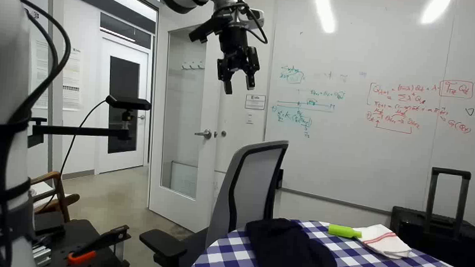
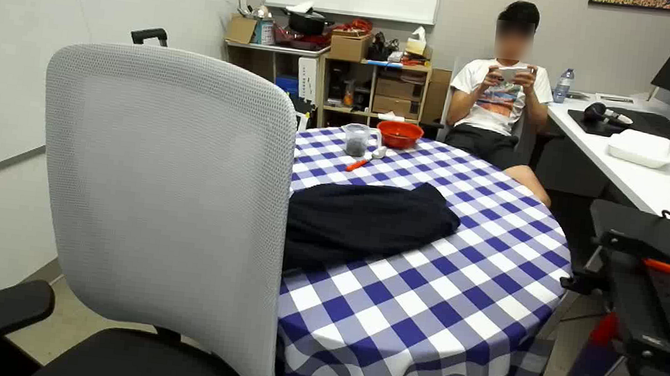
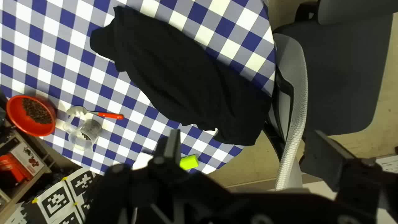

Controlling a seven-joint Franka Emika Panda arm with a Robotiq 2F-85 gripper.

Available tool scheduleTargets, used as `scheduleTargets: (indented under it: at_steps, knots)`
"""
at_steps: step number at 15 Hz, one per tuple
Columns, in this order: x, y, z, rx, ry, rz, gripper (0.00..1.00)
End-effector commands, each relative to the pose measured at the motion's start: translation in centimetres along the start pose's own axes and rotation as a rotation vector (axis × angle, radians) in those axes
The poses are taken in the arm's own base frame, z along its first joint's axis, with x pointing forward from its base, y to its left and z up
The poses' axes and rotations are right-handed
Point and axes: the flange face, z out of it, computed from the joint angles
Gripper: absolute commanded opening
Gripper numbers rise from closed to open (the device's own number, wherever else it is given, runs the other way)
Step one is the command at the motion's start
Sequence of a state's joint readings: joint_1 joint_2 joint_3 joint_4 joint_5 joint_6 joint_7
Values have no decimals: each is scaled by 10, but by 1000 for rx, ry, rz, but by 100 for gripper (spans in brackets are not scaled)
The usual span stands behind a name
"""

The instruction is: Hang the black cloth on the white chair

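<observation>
The fingers (image 1: 227,85) stand wide apart, higher than the worktop (image 2: 358,324). On it lies the black cloth (image 3: 183,74), with one end hidden by the chair (image 2: 160,194) in an exterior view. To one side there are a green object (image 1: 341,231), a towel (image 1: 385,241), a spoon (image 3: 108,115), a jug (image 2: 356,142) and a red bowl (image 2: 399,139).

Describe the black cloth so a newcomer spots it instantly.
Find the round checked table beside the grey chair. The black cloth lies across it, one end by the chair. It's the largest item there, plain dark; the towel is white with reddish stripes.
</observation>
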State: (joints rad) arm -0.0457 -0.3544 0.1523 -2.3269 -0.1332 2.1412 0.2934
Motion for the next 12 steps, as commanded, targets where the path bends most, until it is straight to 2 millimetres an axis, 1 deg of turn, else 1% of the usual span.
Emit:
scheduleTargets:
  at_steps: [1,9,10,12]
  knots:
    - [0,0,-1,0,-1,0,100]
    - [0,0,-1,0,0,0,100]
    - [5,-3,5,-31,17,6,100]
    - [13,2,17,-33,23,17,100]
